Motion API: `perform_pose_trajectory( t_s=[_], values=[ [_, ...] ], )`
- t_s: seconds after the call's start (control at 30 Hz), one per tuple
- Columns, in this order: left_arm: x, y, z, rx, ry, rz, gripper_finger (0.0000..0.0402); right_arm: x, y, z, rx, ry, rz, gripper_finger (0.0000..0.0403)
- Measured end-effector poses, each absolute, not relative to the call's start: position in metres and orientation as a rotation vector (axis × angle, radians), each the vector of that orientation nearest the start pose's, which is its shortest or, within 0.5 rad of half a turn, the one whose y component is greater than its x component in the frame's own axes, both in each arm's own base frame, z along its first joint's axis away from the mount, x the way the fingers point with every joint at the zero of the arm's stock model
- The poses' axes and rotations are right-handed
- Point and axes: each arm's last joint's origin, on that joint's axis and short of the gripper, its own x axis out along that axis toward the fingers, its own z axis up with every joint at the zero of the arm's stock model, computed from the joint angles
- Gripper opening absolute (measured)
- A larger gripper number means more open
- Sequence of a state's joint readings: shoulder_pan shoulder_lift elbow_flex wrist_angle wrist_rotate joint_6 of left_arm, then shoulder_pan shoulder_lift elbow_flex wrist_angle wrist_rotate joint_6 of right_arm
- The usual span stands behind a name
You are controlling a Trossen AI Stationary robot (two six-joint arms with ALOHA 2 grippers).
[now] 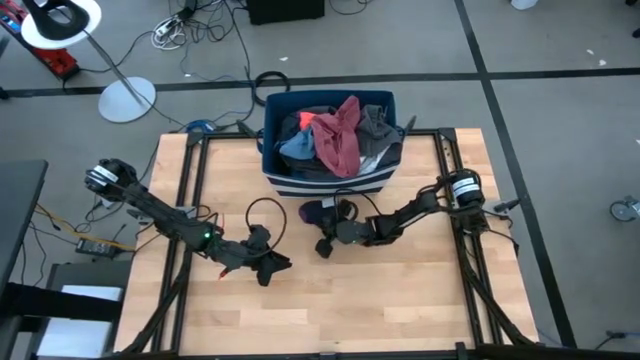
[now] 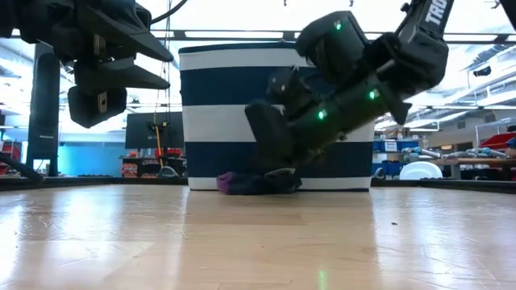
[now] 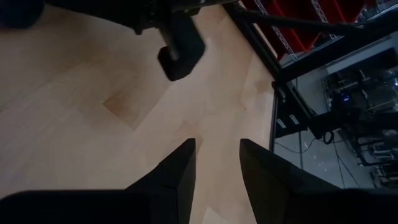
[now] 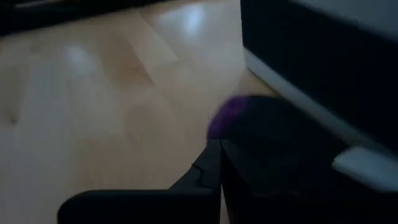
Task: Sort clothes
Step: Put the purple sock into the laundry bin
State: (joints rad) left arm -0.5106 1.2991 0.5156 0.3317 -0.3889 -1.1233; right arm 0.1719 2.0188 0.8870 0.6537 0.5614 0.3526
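Observation:
A blue bin with white stripes (image 1: pixel 327 181) stands at the table's far middle, heaped with clothes (image 1: pixel 338 137) in maroon, blue, grey and orange-red. A small purple-and-dark garment (image 1: pixel 318 211) lies on the table against the bin's near wall (image 2: pixel 254 182). My right gripper (image 1: pixel 324 246) is low at this garment's near side, fingers shut (image 4: pixel 219 163), with the garment (image 4: pixel 249 121) just past their tips. My left gripper (image 1: pixel 268 263) hangs open above bare table, left of the right one, with nothing between its fingers (image 3: pixel 217 163). My right gripper reaches the small garment's near edge (image 4: pixel 231 134) with its shut fingers, slanting down from the table's right. No cloth shows between the fingertips. I cannot tell whether the dark fingers touch the dark cloth.
My left arm's black cable loops above the table left of the small garment. Black frame rails (image 1: pixel 190 190) run along the table's left and right sides. Bare wood (image 1: pixel 330 310) fills the near half of the table.

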Motion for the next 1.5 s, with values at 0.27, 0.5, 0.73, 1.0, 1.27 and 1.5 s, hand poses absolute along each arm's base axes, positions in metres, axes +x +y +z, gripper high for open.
perform_pose_trajectory(
  t_s=[0.27, 0.5, 0.73, 1.0, 1.27, 1.5],
  values=[
    [0.224, -0.113, 0.188, -0.918, 0.409, 0.111, 0.0129, 0.369, 0.058, 0.129, 0.114, 0.333, -0.398, 0.0001],
    [0.224, -0.113, 0.188, -0.921, 0.405, 0.109, 0.0129, 0.371, 0.047, 0.125, 0.08, 0.391, -0.352, 0.0033],
    [0.224, -0.113, 0.188, -0.92, 0.406, 0.109, 0.0129, 0.373, 0.036, 0.125, 0.041, 0.407, -0.31, 0.0125],
    [0.224, -0.113, 0.188, -0.921, 0.405, 0.109, 0.0129, 0.374, 0.018, 0.125, -0.037, 0.419, -0.335, 0.0236],
    [0.224, -0.113, 0.188, -0.921, 0.406, 0.109, 0.0129, 0.371, 0.003, 0.117, -0.025, 0.508, -0.329, 0.0274],
    [0.224, -0.113, 0.188, -0.921, 0.405, 0.109, 0.0129, 0.363, 0.001, 0.105, 0.036, 0.641, -0.357, 0.0242]
  ],
)
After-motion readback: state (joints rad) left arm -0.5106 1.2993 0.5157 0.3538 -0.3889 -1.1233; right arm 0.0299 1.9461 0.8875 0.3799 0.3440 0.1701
